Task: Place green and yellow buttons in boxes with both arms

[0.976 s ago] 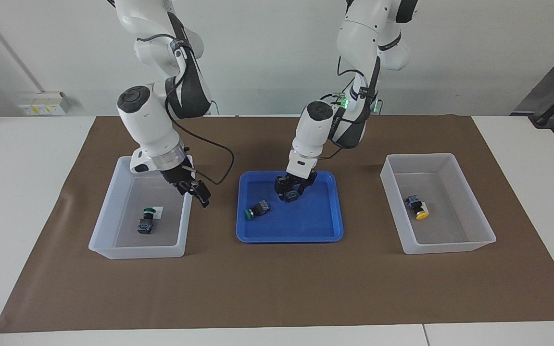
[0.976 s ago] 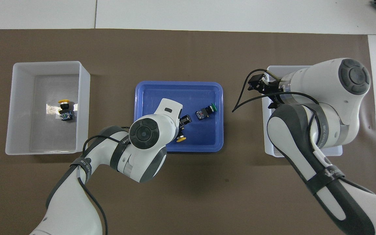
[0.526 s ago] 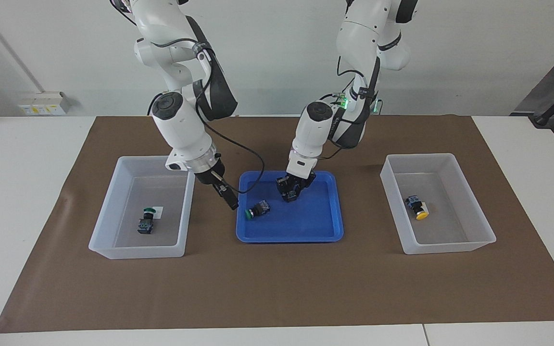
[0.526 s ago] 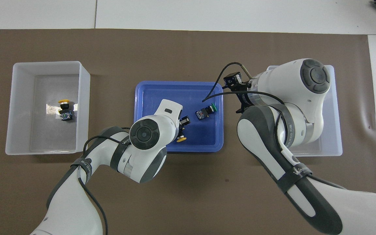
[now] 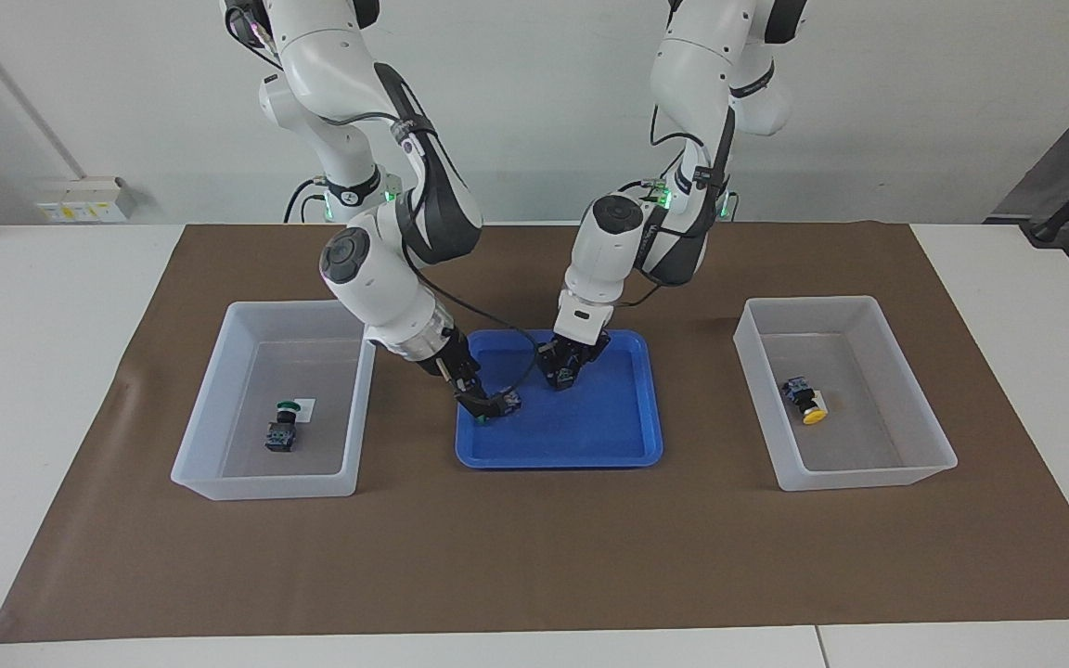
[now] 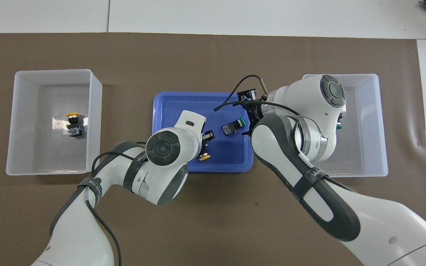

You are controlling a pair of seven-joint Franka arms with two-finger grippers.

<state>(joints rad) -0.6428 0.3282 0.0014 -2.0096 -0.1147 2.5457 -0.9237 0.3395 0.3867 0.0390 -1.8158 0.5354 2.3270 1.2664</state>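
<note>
- Translucent white rectangular plastic box [image 5: 219,408]: blocky green-capped switch [image 5: 280,431] inside.
- Right gripper [image 5: 488,405], fingers spread, at second green-capped switch [image 6: 229,129], nine o'clock of the glossy blue tray [image 5: 590,445] in the facing view.
- Left gripper [image 5: 564,376] clenched on round yellow-capped switch [image 6: 204,157], tray's twelve o'clock.
- Matching box [image 5: 924,436]: another yellow-capped switch [image 5: 804,401] inside.

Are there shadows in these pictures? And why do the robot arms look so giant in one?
Facing view: soft, even light; the two boxes cast only faint shadows on the brown mat, and tiny green lights glow on the left arm and right arm. Overhead view: a faint shadow lies beside the yellow button's box; the arms look giant because they rise close to the camera.
</note>
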